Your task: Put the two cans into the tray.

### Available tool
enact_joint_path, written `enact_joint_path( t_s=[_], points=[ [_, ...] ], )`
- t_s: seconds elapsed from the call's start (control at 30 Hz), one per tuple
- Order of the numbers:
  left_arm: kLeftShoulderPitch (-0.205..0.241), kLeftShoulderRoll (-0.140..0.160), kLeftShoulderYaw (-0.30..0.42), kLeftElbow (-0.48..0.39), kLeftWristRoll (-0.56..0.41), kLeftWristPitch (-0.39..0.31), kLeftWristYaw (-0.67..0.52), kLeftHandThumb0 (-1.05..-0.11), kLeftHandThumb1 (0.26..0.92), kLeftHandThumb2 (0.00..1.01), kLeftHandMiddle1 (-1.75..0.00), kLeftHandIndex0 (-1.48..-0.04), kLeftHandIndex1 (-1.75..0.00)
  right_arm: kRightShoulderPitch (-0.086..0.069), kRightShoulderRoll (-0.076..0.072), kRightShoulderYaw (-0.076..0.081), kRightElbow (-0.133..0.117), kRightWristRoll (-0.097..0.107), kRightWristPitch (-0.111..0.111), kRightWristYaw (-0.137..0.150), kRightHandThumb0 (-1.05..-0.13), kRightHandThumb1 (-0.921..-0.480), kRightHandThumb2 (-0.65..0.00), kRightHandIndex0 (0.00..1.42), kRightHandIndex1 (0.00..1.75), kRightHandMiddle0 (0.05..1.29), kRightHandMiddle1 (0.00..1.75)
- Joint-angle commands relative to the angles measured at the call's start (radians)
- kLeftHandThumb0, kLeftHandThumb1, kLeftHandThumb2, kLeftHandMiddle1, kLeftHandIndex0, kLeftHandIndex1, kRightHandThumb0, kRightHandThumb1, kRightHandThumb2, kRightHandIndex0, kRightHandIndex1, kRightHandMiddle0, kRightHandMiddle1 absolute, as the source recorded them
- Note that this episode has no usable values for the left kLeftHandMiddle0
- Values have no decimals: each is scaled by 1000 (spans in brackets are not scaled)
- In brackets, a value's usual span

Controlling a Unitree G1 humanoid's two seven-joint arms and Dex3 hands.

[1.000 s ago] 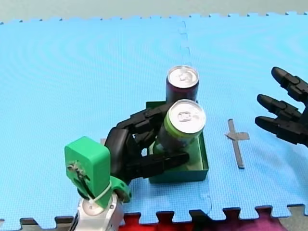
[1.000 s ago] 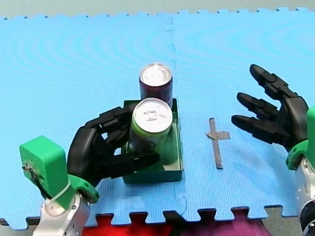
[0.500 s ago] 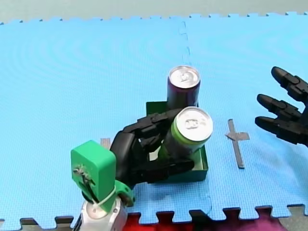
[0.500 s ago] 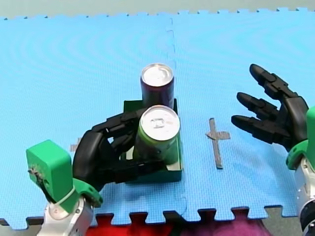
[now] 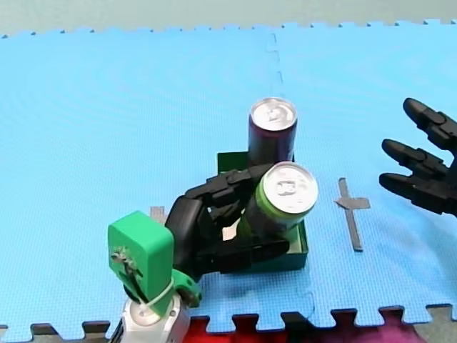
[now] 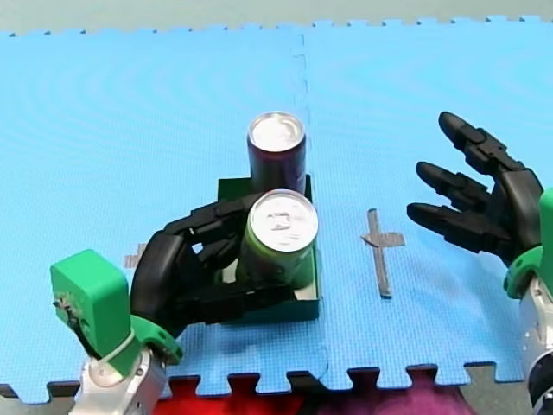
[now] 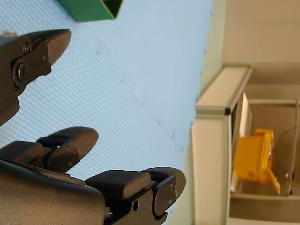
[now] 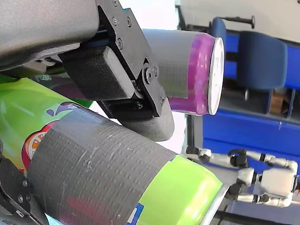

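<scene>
The green can is tilted, its top leaning toward the camera, over the near right part of the tray. Its base is hidden behind its own body, so I cannot tell whether it touches the tray floor. The left hand is clamped on it from the tray's left side, fingers wrapped round the far side and thumb across the near side. In the second wrist view the same can carries a band of grey tape, with a black fingertip pressed against it.

The purple can stands upright at the tray's far edge. Its foot is covered by the green can and the fingers, so whether it stands inside the tray or just behind it is unclear.

The tray sits on a blue mat. Right of the tray lies a tape cross. Left of the tray is a tape strip, partly hidden by the left hand. The right hand is beyond the cross, well apart from the tray, holding nothing and cut off by the frame edge.
</scene>
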Motion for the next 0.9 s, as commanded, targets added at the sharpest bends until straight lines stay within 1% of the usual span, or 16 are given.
enact_joint_path(
  t_s=[0.0,0.13,0.3,0.53,0.87],
  points=[
    [1,0,6,18,-7,12,-5,-365,744,0,-2,-1274,-1,-2,-8,0,-6,2,-10,3,-670,-698,0,527,1,383,1],
    [0,-1,9,18,-13,14,-14,-366,742,0,-2,-1274,0,0,-10,1,-4,1,-22,9,-661,-700,-1,529,2,387,2],
    [3,-1,8,12,-12,16,-13,-366,742,0,-2,-1275,-1,2,-11,3,-3,-2,-33,7,-652,-701,-1,533,3,393,3],
    [-2,2,10,33,2,1,-1,-362,741,0,-2,-1276,0,2,-13,2,-1,-2,-37,9,-644,-703,-1,538,3,398,3],
    [-8,7,7,59,54,-32,58,-359,742,0,0,-1275,0,1,-10,3,-2,-2,-44,7,-635,-703,0,542,2,402,2]
  ],
)
